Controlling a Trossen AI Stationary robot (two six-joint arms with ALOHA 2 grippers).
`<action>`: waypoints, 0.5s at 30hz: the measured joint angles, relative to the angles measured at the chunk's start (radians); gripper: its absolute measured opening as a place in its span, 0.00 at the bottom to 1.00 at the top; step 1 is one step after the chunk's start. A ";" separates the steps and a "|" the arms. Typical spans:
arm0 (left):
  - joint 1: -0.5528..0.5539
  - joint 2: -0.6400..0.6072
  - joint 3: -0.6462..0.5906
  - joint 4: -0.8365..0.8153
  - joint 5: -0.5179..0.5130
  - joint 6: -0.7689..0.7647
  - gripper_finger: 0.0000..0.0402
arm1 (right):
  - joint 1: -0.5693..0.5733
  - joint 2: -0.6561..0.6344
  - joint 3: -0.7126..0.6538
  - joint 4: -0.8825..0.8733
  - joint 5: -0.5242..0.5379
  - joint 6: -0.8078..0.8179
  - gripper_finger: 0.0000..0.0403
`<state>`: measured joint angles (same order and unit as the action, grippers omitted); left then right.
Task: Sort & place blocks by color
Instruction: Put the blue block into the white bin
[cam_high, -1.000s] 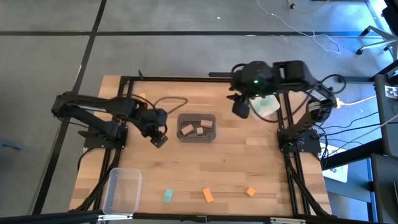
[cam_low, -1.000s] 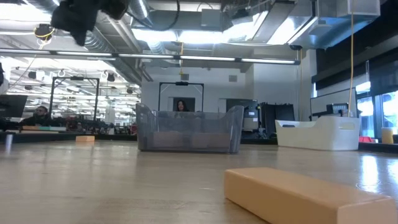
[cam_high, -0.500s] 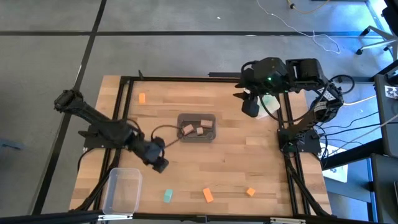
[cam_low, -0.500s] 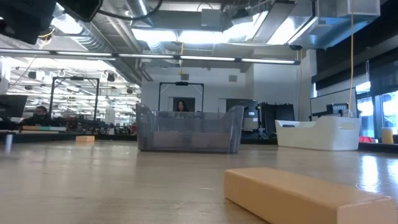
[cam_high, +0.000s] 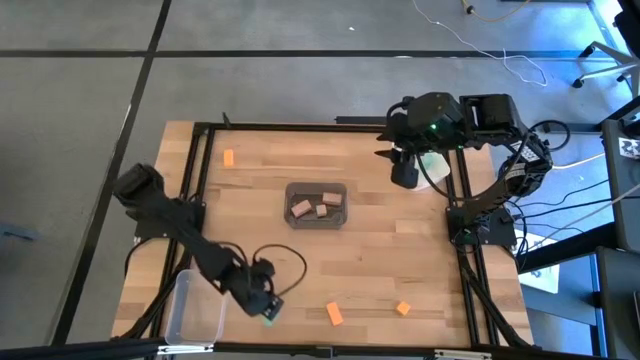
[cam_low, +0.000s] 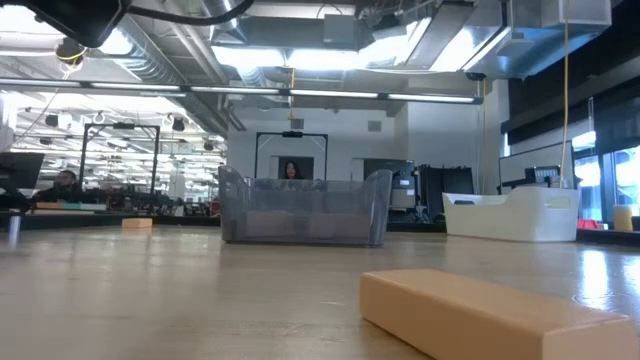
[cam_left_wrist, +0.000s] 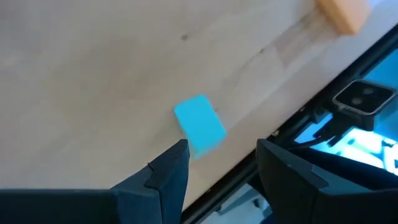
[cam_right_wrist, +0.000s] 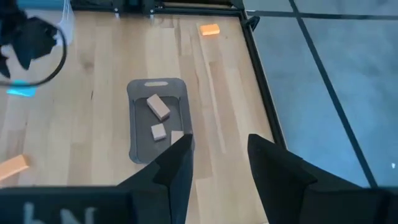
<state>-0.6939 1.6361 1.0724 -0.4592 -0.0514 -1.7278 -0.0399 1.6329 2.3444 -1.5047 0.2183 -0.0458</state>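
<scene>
Teal block (cam_left_wrist: 199, 125) lies beneath the open left end effector (cam_left_wrist: 217, 163).

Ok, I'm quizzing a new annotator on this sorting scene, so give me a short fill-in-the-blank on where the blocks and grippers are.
1. The dark grey bin holds only ____ blocks.
2. The left gripper, fingers open, hovers over the ____ block.
3. Counting every view, ____ orange blocks lie loose on the table.
4. The right gripper waits above the table's ____ edge.

Missing words: tan; teal; three; right
</scene>
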 joint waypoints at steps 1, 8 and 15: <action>-0.006 0.022 0.017 0.000 0.000 0.000 0.45 | 0.000 0.000 0.000 0.000 0.000 0.012 0.38; -0.051 0.132 0.125 -0.007 -0.094 -0.031 0.44 | 0.000 0.000 0.000 0.023 -0.001 0.042 0.38; -0.105 0.225 0.286 -0.251 -0.156 -0.117 0.44 | 0.000 0.000 0.000 0.034 -0.001 0.042 0.38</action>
<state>-0.7990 1.8615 1.3579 -0.7105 -0.2073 -1.8451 -0.0396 1.6330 2.3444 -1.4708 0.2171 -0.0036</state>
